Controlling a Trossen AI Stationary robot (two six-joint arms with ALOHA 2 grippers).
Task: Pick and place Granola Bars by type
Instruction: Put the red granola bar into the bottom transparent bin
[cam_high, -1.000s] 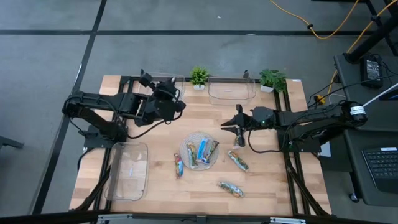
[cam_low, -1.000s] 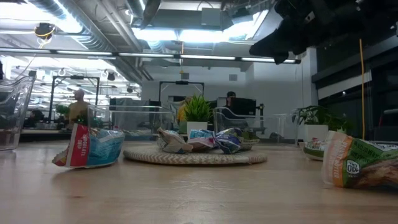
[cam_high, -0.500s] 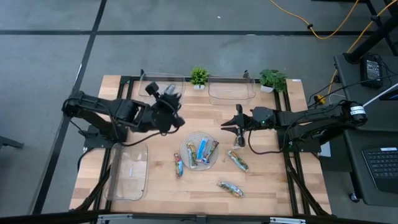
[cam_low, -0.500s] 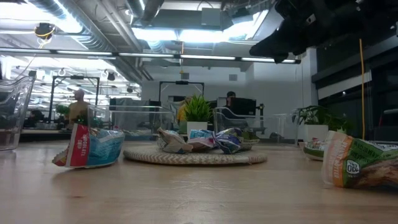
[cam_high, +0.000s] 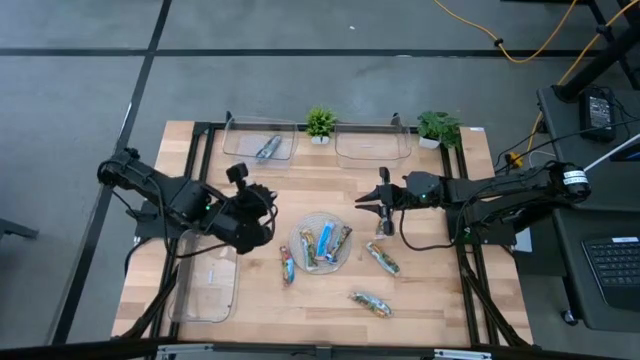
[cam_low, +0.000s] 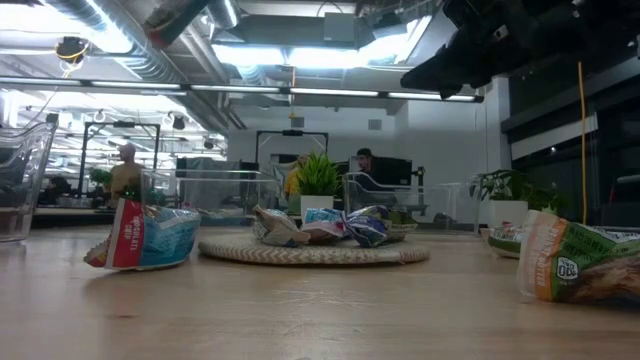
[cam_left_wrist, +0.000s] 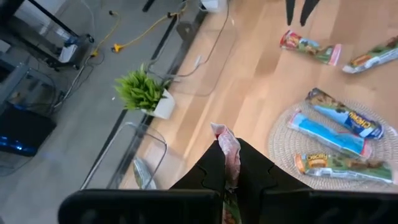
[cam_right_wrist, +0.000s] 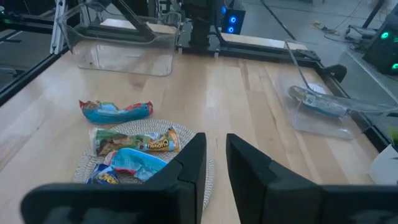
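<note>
Three granola bars lie on the round woven plate (cam_high: 322, 262): a blue one (cam_high: 324, 240) between two green-yellow ones. Others rest flat on the table: a blue-red bar (cam_high: 287, 265) left of the plate, a green bar (cam_high: 382, 257) to its right, and one more (cam_high: 370, 303) nearer the front. A silvery bar (cam_high: 267, 149) lies in the far-left clear tray (cam_high: 240, 135). My left gripper (cam_high: 262, 200) hangs above the table left of the plate, shut on a pinkish-silver wrapped bar (cam_left_wrist: 227, 155). My right gripper (cam_high: 374, 208) hovers open between the plate and the far-right tray (cam_high: 372, 150). My left gripper pinches the pinkish-silver bar between its two fingers (cam_left_wrist: 211, 167). The bar lies along the fingers, and its crimped end (cam_left_wrist: 222, 132) sticks out past the fingertips. It is lifted clear of the table.
A third clear tray (cam_high: 205, 275) sits at the near left, below the left arm. Two small potted plants (cam_high: 320, 124) (cam_high: 438, 128) stand at the far edge beside the trays. Bare wood lies between the plate and the far trays. In the low view, people sit in the room beyond.
My left gripper has drawn back from above the far-left tray toward the table's near edge and now hangs left of the plate. The silvery bar now shows in that tray, where the gripper stood before.
</note>
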